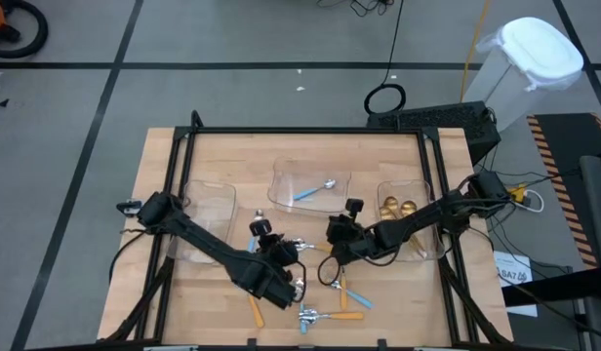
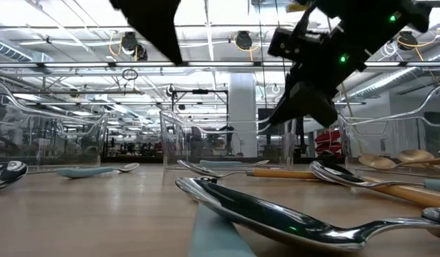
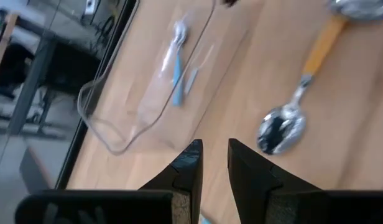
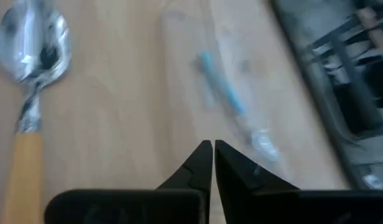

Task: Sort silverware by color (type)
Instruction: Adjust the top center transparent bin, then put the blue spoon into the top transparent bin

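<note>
Left gripper [image 1: 297, 290] hovered narrowly open over the middle of the table (empty); right gripper [image 1: 333, 217] pinched closed, empty. Orange-handled spoons [image 1: 344, 315] lay scattered between, one blue-handled spoon [image 1: 311, 191] in middle tray [image 1: 281, 195].

A wooden table [image 1: 398, 302] in a black frame [image 1: 310, 130] stands on a grey floor [image 1: 232, 58] crossed by dark lines. A white bin [image 1: 535, 58] stands beyond the table's far right corner. Ceiling lights [image 2: 77, 32] and pipes fill the room behind.
</note>
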